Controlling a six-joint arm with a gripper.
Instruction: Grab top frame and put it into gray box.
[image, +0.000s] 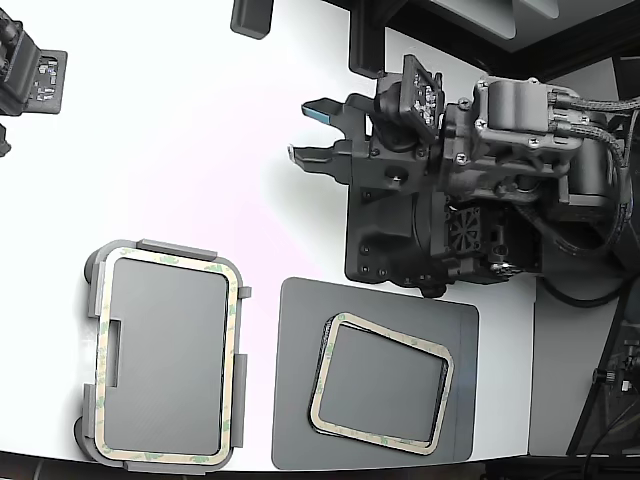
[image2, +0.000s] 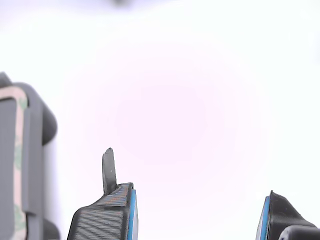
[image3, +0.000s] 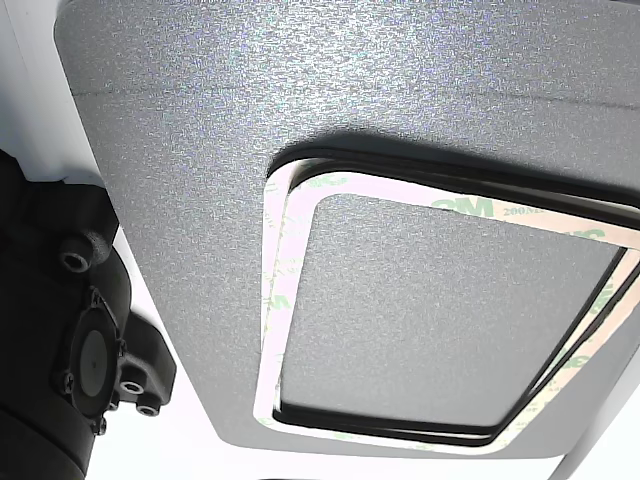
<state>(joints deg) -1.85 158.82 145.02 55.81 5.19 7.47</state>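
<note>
**A:** So, where do the jaws stand right now?

**B:** The gripper (image: 312, 132) hangs over bare white worktop (image: 180, 150), well apart from both frames. Its jaws are spread and hold nothing; the wrist view shows the two blue-edged fingertips (image2: 122, 210) with only white worktop between them.

**A:** And the top frame?

**B:** The top frame (image: 383, 333) lies on the dark gray mat (image: 300, 400), at the lower middle of the exterior view. It sits slightly skewed on that mat, with a black edge peeking out from under it. The other view shows this close up: cream frame (image3: 290, 260) with faint green print, lying a little offset on something dark-rimmed beneath it. Whether that is a second frame, I cannot tell.

**A:** What about the gray box?

**B:** The gray box (image: 93, 300) sits toward the exterior view's left, near the mat but not touching it. A like frame (image: 165, 260) already lies inside it, following its rim. A corner of that box (image2: 37, 125) shows at the edge of the wrist view, with a strip of cream frame on it.

**A:** Anything else around?

**B:** The arm's black body (image: 470, 190) fills the upper right of the exterior view, above the mat. A dark device (image: 30, 75) sits at the upper left corner.
</note>
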